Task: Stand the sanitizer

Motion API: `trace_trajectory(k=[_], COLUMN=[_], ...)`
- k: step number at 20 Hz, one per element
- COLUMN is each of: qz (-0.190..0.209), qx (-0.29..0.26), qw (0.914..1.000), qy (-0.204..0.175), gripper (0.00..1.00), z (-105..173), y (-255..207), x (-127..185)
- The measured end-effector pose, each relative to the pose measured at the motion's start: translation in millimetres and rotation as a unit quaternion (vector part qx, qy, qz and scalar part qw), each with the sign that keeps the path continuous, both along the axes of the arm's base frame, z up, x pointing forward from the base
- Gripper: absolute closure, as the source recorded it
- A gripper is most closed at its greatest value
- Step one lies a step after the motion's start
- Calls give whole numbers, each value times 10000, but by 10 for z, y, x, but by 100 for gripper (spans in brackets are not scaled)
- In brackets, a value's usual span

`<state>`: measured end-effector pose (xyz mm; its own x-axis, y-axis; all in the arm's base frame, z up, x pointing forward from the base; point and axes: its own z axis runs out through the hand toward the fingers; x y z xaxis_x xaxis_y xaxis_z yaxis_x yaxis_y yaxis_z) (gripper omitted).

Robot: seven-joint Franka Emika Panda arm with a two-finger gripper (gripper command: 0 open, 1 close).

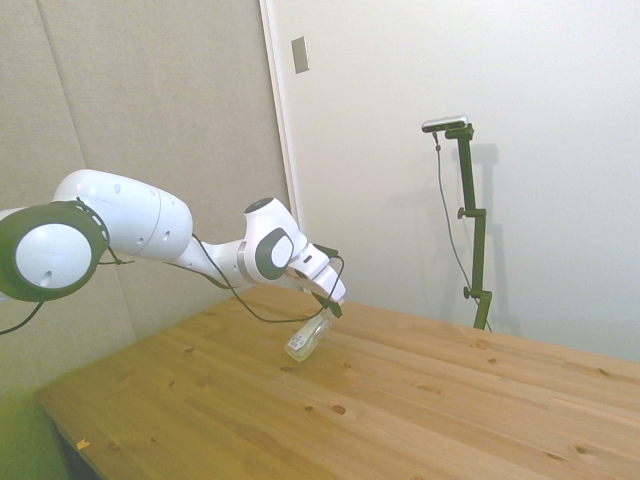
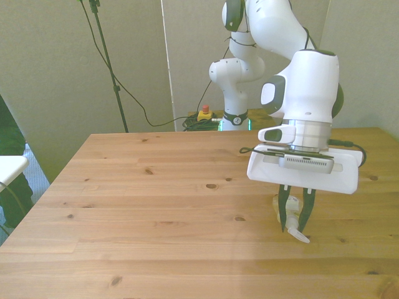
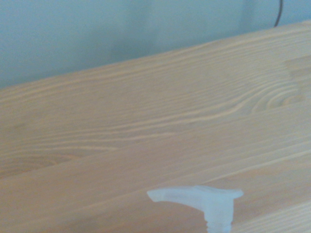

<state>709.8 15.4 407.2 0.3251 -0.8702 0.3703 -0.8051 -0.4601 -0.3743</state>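
Nearest you in the front view, the sanitizer's white pump top (image 2: 300,235) pokes out below the claw (image 2: 295,219), pointing toward the camera and held well above the table (image 2: 156,205). The claw is clenched on the sanitizer (image 1: 308,339), gripping near its neck; in the side view the clear body slopes down from the fingers at a slant, its base end lowest and apparently off the wood, though you cannot be sure it is not still touching. The wrist view shows only the pump head (image 3: 204,199) against bare planks.

Your risk, as I judge it, lies in that narrow hold. The bottle is slim and smooth, and grasped so close to one end it can swivel between the pads as you tip it up, so the base may meet the table crooked. Release it while it leans and it will topple and roll. Press down too hard and the base can skid on the wood.

Farther back, the arm (image 2: 305,87) rises to its base beyond the table's far edge.
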Motion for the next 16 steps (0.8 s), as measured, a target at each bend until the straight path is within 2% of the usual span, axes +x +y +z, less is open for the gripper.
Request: trace_trajectory(k=[4,8,16], qz=[-255,-499,-809], qx=[-281,-612,-1121], qw=[9975,9906,9699], qy=[-604,-1117,-2006], gripper=[100,100,100], z=[194,314,239], y=[-32,3,136], x=[-150,-286,-528])
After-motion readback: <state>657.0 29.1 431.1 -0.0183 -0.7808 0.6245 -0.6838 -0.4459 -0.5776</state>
